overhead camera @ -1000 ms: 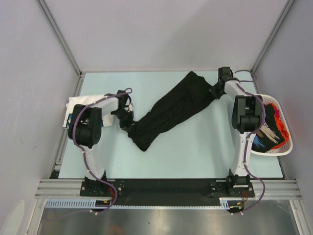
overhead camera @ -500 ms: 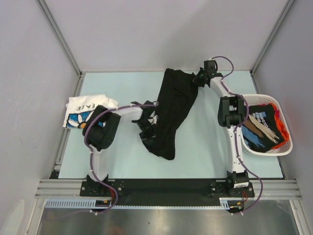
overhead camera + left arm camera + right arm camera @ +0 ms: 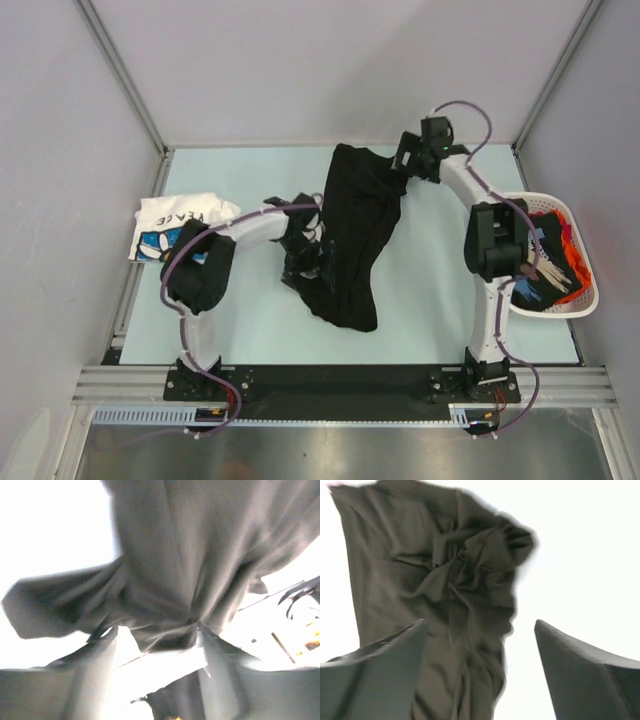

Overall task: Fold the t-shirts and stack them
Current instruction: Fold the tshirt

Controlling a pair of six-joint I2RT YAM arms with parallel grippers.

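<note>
A large black t-shirt lies crumpled in a long strip down the middle of the table. My left gripper stands at the strip's left edge, near its lower end. In the left wrist view its jaws are spread wide, with a fold of the black t-shirt bunched at the fingertips. My right gripper is at the shirt's far right corner. It is open, and the gathered cloth lies loose by its left finger. A white printed t-shirt lies folded at the left.
A white slotted basket at the right edge holds more dark and orange t-shirts. Grey walls close in the table at the back and both sides. The arms' bases sit on the black rail at the near edge.
Both grippers have gone from shut to open and let go of the black t-shirt. Before that they swung it from a diagonal stretch to a strip running front to back.
</note>
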